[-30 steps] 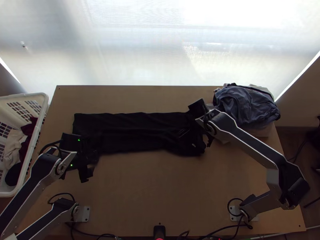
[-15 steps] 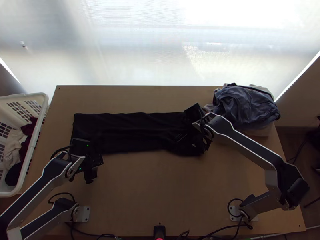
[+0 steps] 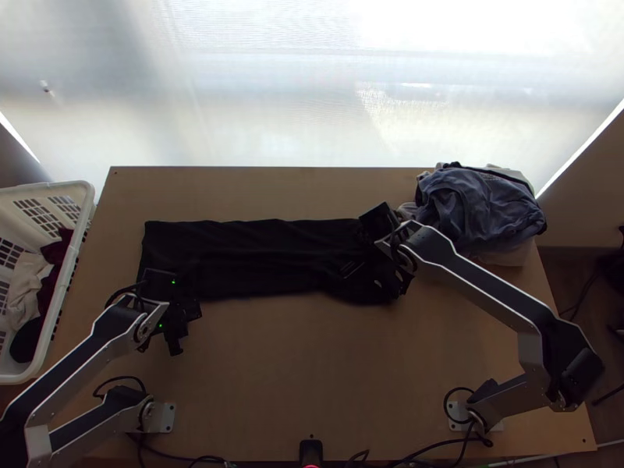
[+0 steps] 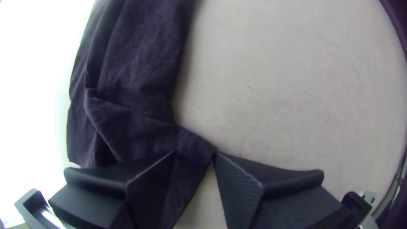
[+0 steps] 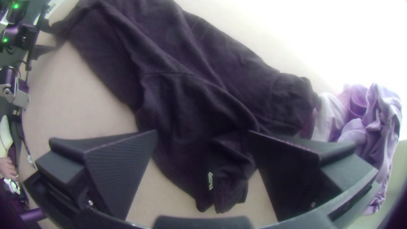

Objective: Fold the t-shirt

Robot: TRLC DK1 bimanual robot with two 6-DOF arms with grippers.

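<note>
T-shirt (image 3: 249, 249) lay in long strip; L gripper (image 4: 195, 152) open at near-left corner, R gripper (image 5: 203, 131) open over right end. Judged pre-fold grip; next req'd L closing.

The t-shirt (image 3: 249, 257) is matt cloth (the table (image 3: 312, 374), smooth wood).
</note>
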